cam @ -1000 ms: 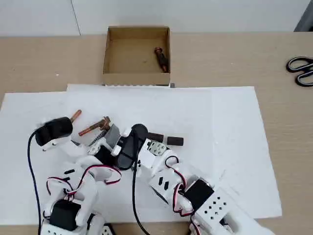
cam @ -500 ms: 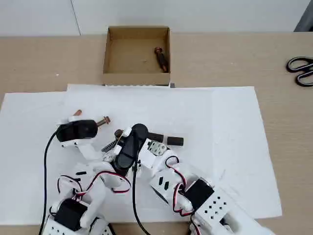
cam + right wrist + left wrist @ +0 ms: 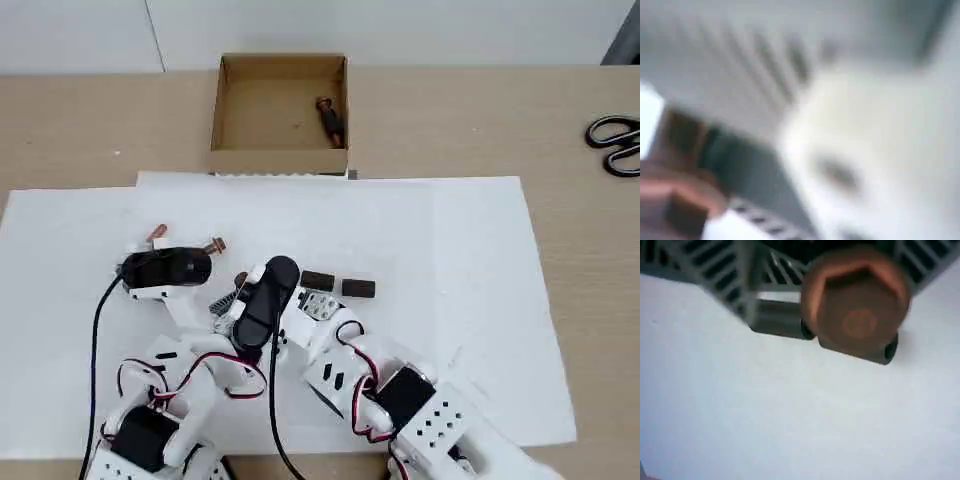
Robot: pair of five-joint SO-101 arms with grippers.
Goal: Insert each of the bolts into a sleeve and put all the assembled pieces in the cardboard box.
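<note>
Your left hand (image 3: pixel 821 261) is clenched on a bolt (image 3: pixel 856 315), head toward the wrist. 2 sleeves (image 3: pixel 317 281) lie near that hand; 1 assembled piece (image 3: pixel 329 118) sits in the box (image 3: pixel 280 160) well beyond it.

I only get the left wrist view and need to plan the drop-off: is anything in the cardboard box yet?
Observer: Yes, one assembled piece lies in the cardboard box, near a side wall.
Operator: Any loose sleeves?
Observer: Two. One sleeve and a second sleeve lie side by side on the white paper.
Operator: Spare bolts?
Observer: One bolt and another bolt poke out from behind an arm's wrist.
</note>
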